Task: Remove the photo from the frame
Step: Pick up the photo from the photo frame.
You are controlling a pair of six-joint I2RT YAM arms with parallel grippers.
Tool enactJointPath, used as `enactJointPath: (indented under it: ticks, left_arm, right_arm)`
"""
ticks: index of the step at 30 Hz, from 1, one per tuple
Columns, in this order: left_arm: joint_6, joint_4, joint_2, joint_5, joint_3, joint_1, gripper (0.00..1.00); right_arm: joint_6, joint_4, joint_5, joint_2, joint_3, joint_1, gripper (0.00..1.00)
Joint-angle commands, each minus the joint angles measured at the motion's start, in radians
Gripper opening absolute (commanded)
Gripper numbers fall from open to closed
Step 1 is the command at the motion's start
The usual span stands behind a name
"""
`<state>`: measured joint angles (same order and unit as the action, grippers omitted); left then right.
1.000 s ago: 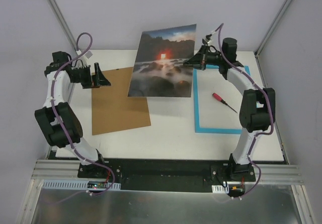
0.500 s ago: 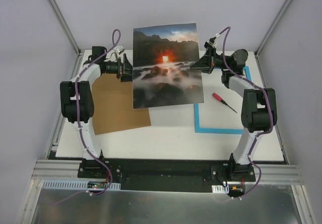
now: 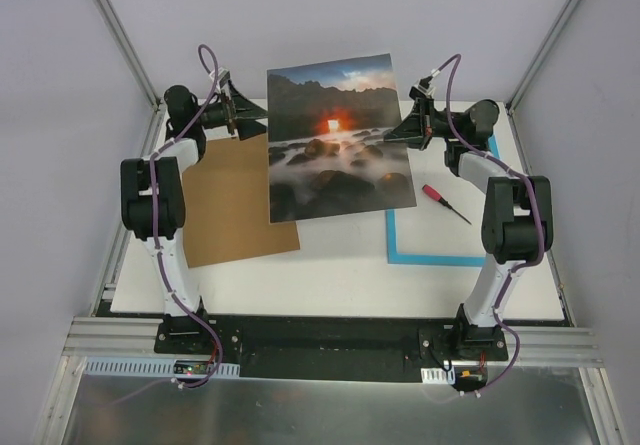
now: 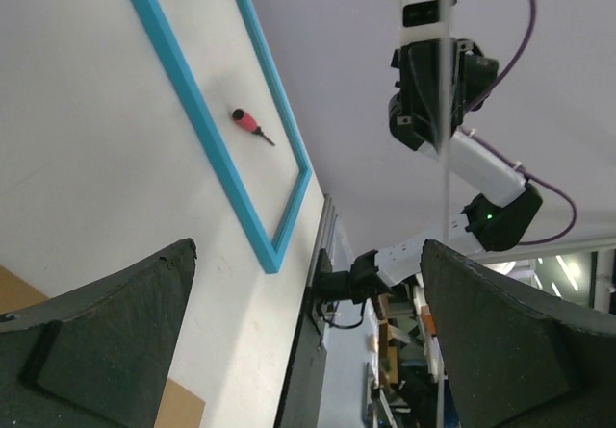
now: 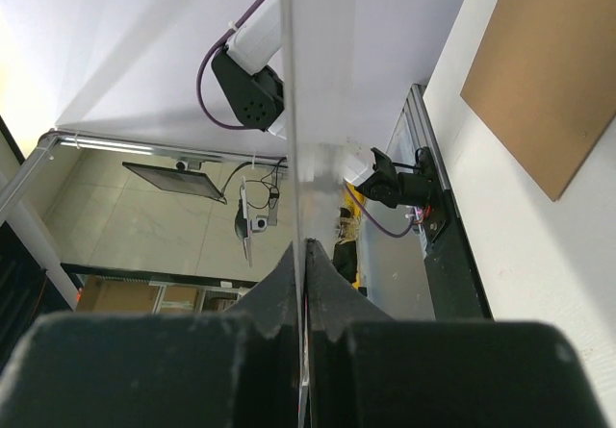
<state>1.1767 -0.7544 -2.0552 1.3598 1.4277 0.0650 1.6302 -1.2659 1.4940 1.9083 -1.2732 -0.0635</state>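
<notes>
The photo (image 3: pixel 335 140), dark rocks with an orange glow, hangs upright above the table's middle. My right gripper (image 3: pixel 404 129) is shut on its right edge. In the right wrist view the photo (image 5: pixel 310 111) runs edge-on out of the shut gripper (image 5: pixel 306 250). My left gripper (image 3: pixel 254 116) is open and empty beside the photo's upper left edge. In the left wrist view its gripper (image 4: pixel 308 351) gapes wide, and the photo (image 4: pixel 446 159) shows as a thin line further off. The light-blue frame (image 3: pixel 391 215) lies flat on the right of the table and also shows in the left wrist view (image 4: pixel 207 130).
A brown backing board (image 3: pixel 235 205) lies flat on the left of the table, also in the right wrist view (image 5: pixel 549 62). A red-handled screwdriver (image 3: pixel 437 195) lies inside the frame, also in the left wrist view (image 4: pixel 248 123). Cage posts stand at the back corners.
My left arm has swung from the table's left side up to the photo's upper left edge. The right gripper has shifted the photo slightly and turned it more square to the camera.
</notes>
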Motion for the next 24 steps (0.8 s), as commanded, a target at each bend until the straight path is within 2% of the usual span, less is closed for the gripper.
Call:
enactJointPath:
  ticks: [1,7,18,24]
  left_arm:
    - [0.455,-0.558,-0.059,0.041,-0.006,-0.002,0.99]
    - [0.488,-0.608,-0.057,0.042,-0.041,-0.036,0.99]
    - [0.592,-0.707,-0.048,0.047,-0.029,0.038,0.99]
    - [0.666,-0.793,-0.074,0.045,-0.023,0.035,0.99]
  right_arm:
    - [0.002,-0.267,0.054,-0.040,-0.026,0.013,0.01]
    - [0.013,-0.267,0.071,0.014,-0.069,0.014,0.01]
    - [0.017,-0.267,0.083,0.006,-0.109,0.044,0.01]
    - [0.031,-0.267,0.083,0.006,-0.149,0.060,0.01]
